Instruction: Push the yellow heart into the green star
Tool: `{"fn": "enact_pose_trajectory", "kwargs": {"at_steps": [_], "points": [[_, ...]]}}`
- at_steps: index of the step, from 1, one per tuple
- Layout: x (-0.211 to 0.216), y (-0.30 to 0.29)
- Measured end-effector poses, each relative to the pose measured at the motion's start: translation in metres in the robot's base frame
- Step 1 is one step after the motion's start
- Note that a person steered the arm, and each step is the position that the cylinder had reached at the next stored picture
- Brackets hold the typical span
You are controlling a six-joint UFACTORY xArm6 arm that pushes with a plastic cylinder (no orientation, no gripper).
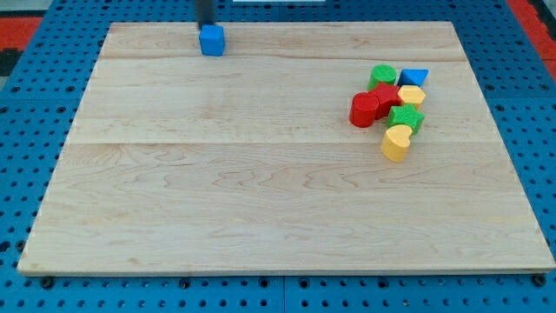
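Observation:
The yellow heart (397, 143) lies at the view's right, touching the lower edge of the green star (406, 117) just above it. My tip (207, 23) is at the view's top left of centre, right behind the blue cube (212, 40), far from the heart and the star.
A cluster at the right holds a red cylinder (365, 109), a red star (386, 96), a green cylinder (382, 76), a blue triangle (414, 77) and a yellow block (412, 95). The wooden board (261, 191) lies on a blue pegboard.

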State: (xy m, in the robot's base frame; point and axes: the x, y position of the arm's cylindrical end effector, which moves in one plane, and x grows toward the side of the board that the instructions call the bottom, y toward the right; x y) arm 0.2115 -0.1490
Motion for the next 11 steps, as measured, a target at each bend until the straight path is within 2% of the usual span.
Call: {"fn": "enact_pose_trajectory", "kwargs": {"at_steps": [1, 2, 4, 5, 6, 8, 9, 10, 11], "points": [[0.109, 0.017], [0.16, 0.04], [0.249, 0.274], [0.279, 0.327], [0.279, 0.353], [0.212, 0.301], [0.194, 0.296], [0.199, 0.319], [0.156, 0.383]]}}
